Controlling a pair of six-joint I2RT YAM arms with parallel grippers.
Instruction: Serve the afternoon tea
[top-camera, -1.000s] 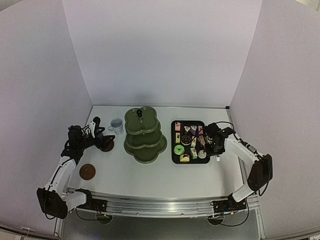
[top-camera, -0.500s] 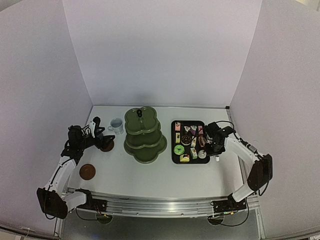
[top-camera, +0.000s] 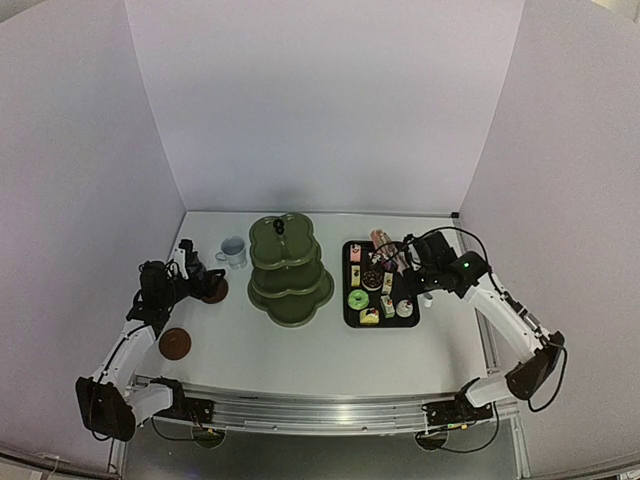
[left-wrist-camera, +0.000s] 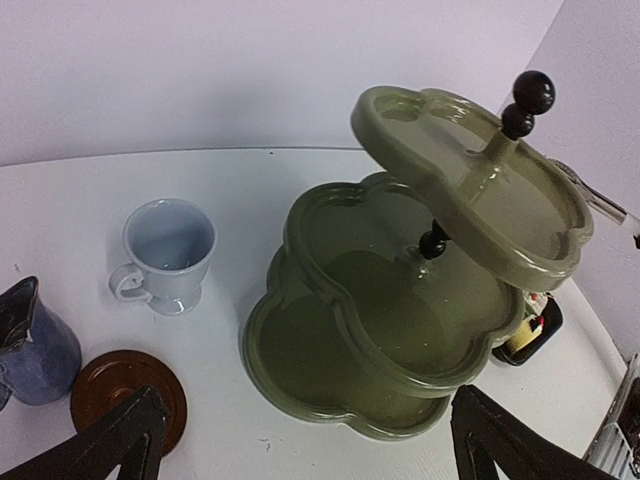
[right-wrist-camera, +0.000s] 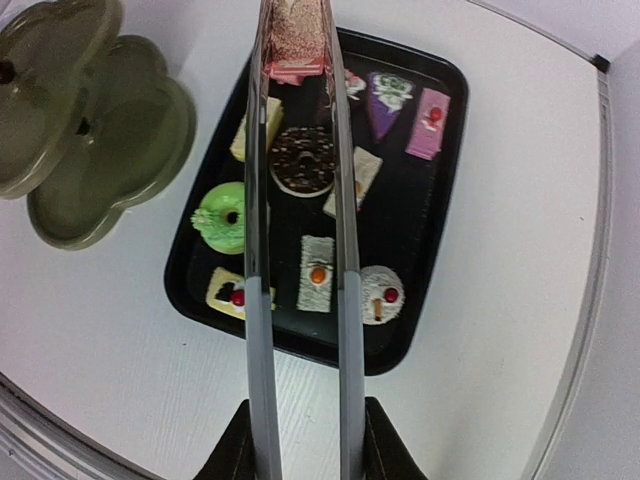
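The right hand (right-wrist-camera: 305, 445) is closed on the metal tongs (right-wrist-camera: 258, 300). Their two arms are pressed nearly parallel, and a pink cake (right-wrist-camera: 295, 40) is pinched between their tips, seen over the far end of the black tray (right-wrist-camera: 415, 340). The tray lies toward the right edge of the counter (top-camera: 300, 350). The other small cakes are spread across it, among them a green ring (right-wrist-camera: 222, 218), a chocolate ring (right-wrist-camera: 303, 160), a purple wedge (right-wrist-camera: 388, 100) and a round white piece with a red dot (right-wrist-camera: 380, 293). The dark green three-tier stand (top-camera: 290, 268) is set near the middle of the counter, just left of the tray. The pale mug (left-wrist-camera: 168, 255) stands upright toward the far left corner, near the stand but apart from it. The left hand (left-wrist-camera: 305, 420) is held with its fingers (left-wrist-camera: 110, 440) spread wide apart and nothing is gripped between them. The dark blue mug (left-wrist-camera: 35, 345) is seen at its left side, just beside a round brown saucer (left-wrist-camera: 125, 385). Whether the mug touches that saucer cannot be told. A second brown saucer (top-camera: 175, 343) lies by itself near the near left corner of the counter.
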